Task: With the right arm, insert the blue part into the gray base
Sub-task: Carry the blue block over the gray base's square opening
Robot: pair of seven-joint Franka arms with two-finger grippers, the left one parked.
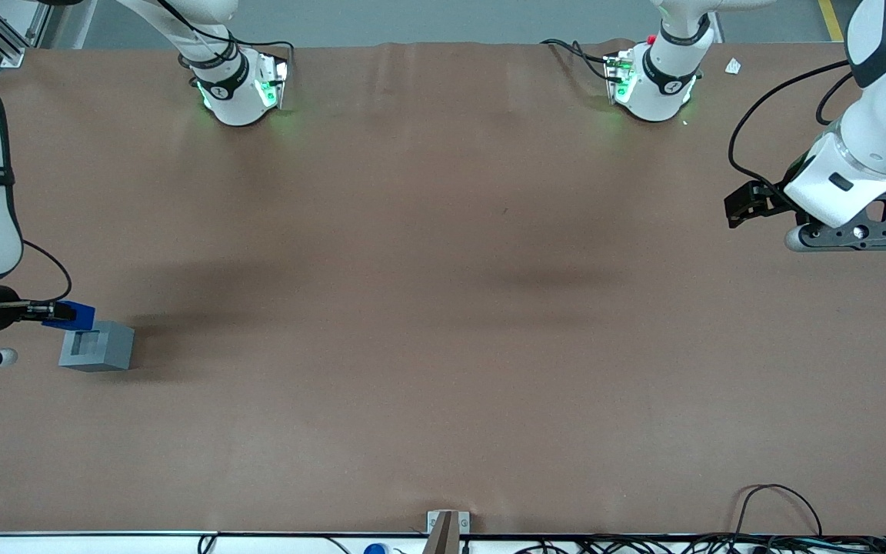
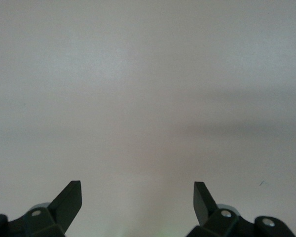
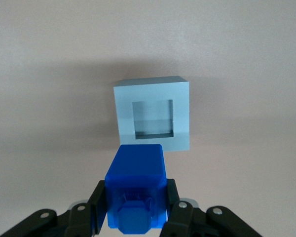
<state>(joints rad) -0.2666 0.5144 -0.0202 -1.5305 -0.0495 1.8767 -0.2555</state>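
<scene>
Gripping the blue block (image 3: 135, 190) between closed fingers, the hand (image 1: 47, 312) hovers just beside the gray cube (image 1: 97, 346) on the counter (image 1: 443, 308). Carrying is underway; next, the block needs centring above the cube's recess, then lowering.

Brown table (image 1: 443, 254) lay smooth, faint dark bands near its middle. Small white scrap (image 1: 733, 67) sat toward the parked arm's end. Black cables (image 1: 777, 504) looped at the nearest edge, beside a metal bracket (image 1: 447, 523).

Even overhead light, soft shadows on the table (image 1: 443, 308), wrist views hazy
</scene>
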